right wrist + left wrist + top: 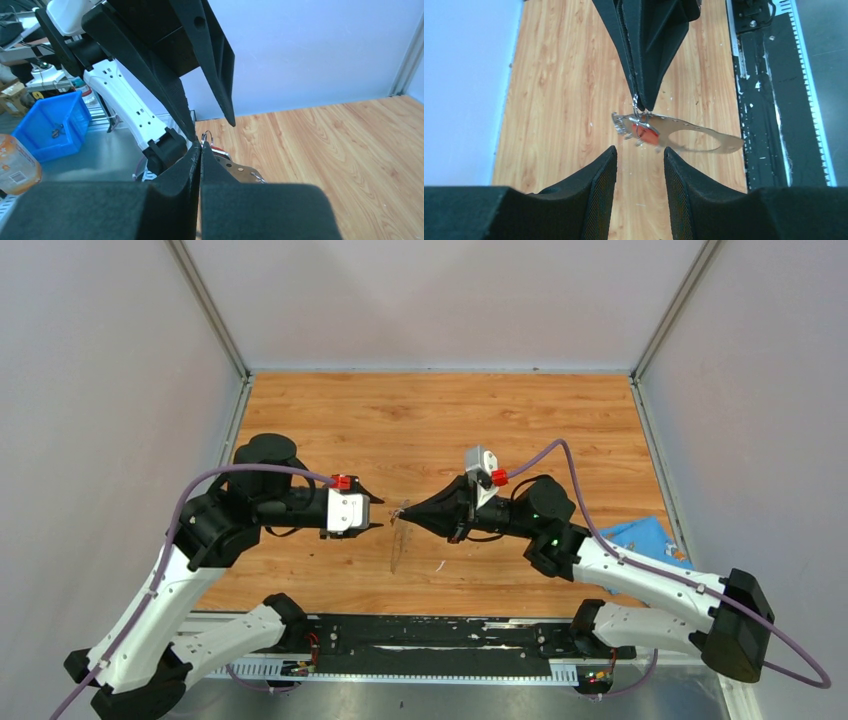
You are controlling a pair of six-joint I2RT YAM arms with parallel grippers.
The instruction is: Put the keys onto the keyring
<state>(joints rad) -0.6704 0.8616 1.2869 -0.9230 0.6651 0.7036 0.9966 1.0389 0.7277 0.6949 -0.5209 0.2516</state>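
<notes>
My right gripper (pixel 405 511) is shut at mid-table on a small wire loop (pixel 206 135), holding it above the wood. From that loop hangs the keyring (pixel 696 136), a thin grey metal ring with a jagged edge. The red-headed key (pixel 650 136) hangs against the keyring. My left gripper (pixel 640 154) faces the right one, open, just short of the hanging key, with nothing between its pads. In the right wrist view the right gripper (pixel 200 145) shows its jaws pressed together, with the left arm's fingers (pixel 220 75) spread above them.
A blue cloth (pixel 640 540) lies at the table's right edge beside the right arm. A thin white sliver (pixel 438 565) rests on the wood below the grippers. A black rail (pixel 430 635) runs along the near edge. White walls (pixel 120 390) enclose the table.
</notes>
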